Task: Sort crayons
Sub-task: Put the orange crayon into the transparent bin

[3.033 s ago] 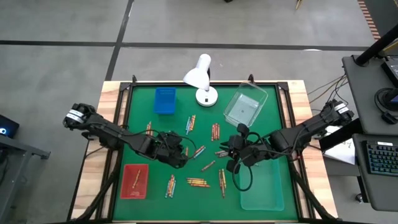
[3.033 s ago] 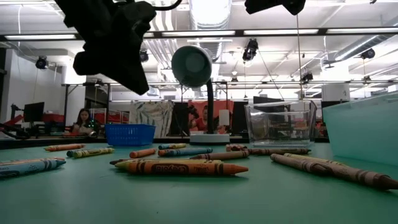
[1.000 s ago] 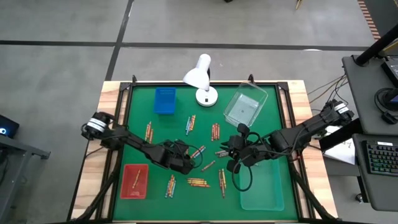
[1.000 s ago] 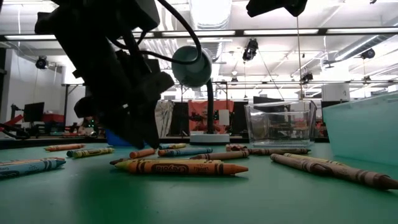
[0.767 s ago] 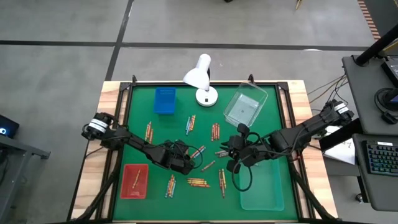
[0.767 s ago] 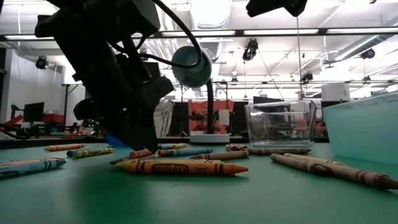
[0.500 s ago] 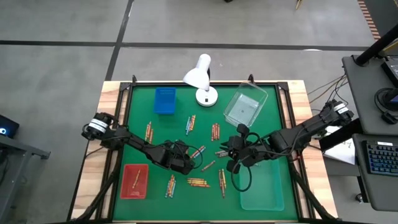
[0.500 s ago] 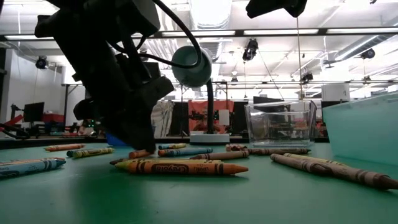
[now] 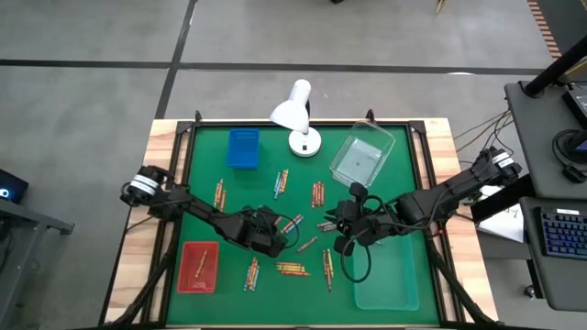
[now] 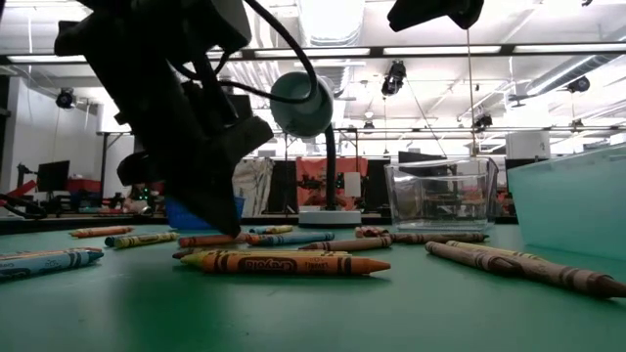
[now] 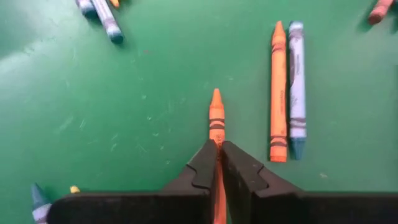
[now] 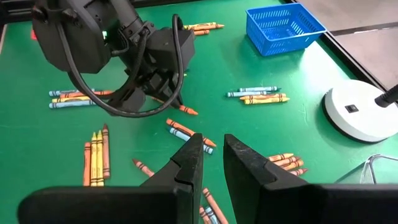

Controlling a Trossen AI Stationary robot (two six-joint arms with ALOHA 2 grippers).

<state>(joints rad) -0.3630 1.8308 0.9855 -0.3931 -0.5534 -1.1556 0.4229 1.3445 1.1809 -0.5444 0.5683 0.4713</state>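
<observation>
A green surface (image 9: 404, 174) seen from above, scattered with many short crayons (image 9: 292, 269) in red, orange, yellow and blue. Two dark robot arms reach in from either side.

The left gripper (image 9: 278, 242) is low over the middle of the surface, and its two fingers (image 11: 202, 169) are pressed together on an orange crayon (image 11: 216, 118). The crayon lies flat, its pointed tip sticking out ahead of the fingertips. Just beside it lie another orange crayon (image 11: 278, 93) and a blue crayon (image 11: 296, 87), side by side and touching each other (neither is held).

The right gripper (image 9: 346, 226) hangs above the surface right of centre, near a small cluster of crayons. Its fingers (image 12: 187, 160) stand slightly apart with nothing between them.

Around the edges sit a blue basket (image 9: 243, 148) at the far left, a red tray (image 9: 209, 278) at the near left holding one crayon, a clear bin (image 9: 361, 158) at the far right, and a pale translucent bin (image 9: 390, 280) at the near right. A white desk lamp (image 9: 297, 111) stands at the far edge, between the blue basket and the clear bin.
</observation>
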